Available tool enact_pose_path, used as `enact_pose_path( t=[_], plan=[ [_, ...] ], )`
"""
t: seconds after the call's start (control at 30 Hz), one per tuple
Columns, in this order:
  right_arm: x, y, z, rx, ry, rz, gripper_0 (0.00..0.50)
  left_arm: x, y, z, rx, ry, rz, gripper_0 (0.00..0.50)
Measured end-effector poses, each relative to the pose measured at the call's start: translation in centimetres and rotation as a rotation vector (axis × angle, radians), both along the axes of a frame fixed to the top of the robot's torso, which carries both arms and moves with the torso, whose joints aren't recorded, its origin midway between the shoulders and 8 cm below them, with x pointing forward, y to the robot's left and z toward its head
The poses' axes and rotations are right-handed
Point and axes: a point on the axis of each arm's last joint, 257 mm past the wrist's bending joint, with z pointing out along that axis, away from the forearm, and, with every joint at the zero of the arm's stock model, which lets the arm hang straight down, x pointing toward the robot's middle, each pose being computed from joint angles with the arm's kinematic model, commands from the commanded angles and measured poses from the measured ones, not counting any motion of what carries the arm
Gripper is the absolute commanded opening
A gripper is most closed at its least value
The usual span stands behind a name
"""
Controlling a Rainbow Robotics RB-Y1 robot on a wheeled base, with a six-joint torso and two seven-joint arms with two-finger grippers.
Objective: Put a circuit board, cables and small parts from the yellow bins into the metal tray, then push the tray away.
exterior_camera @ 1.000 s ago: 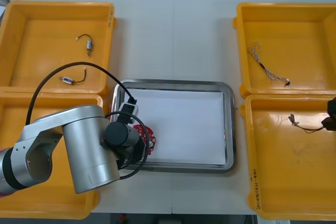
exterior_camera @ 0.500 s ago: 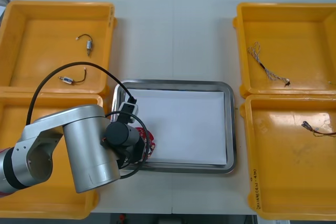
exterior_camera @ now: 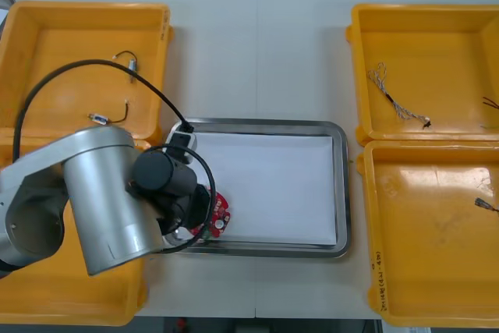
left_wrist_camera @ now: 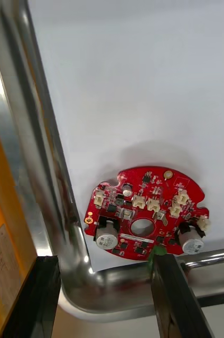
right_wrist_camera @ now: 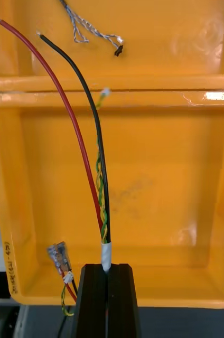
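Release looks done: the left gripper (left_wrist_camera: 100,261) stands spread over the near left corner of the shiny metal tray (exterior_camera: 341,185), with the round red circuit board (left_wrist_camera: 146,211) flat on its white lining. Best it rises straight, one finger being just beside the board. The right gripper (right_wrist_camera: 108,274) pinches a red, black and yellow-green cable bundle (right_wrist_camera: 99,174) above a yellow bin (right_wrist_camera: 165,158). The table (exterior_camera: 257,60) is light and smooth, with dark floor beyond.

The light surface (exterior_camera: 257,52) carries a metal tray (exterior_camera: 341,185), whose near left corner sits beneath the left pincer (left_wrist_camera: 99,259), and four yellow bins (exterior_camera: 86,7): two close on that pincer's left, two well apart on its right, past the tray.
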Motion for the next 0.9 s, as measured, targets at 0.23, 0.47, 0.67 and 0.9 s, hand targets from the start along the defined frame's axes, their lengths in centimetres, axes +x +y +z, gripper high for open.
enact_pose_path(
  t=[0.23,0.47,0.67,0.9],
  plan=[
    [-0.6,0.0,0.4,-0.089,0.031,0.206,0.000,1.0,1.4,4.4,-0.056,-0.022,0.066,0.500],
    [-0.5,-0.2,0.5,-0.167,0.024,0.361,0.000,1.7,4.6,8.0,-0.084,-0.023,0.157,0.500],
    [-0.3,-0.5,0.3,-0.164,0.031,0.381,0.000,3.1,7.9,11.5,-0.122,-0.063,0.245,0.500],
    [0.6,1.0,0.7,-0.166,0.019,0.427,0.000,4.7,11.3,13.4,-0.151,-0.080,0.345,0.500]
  ],
)
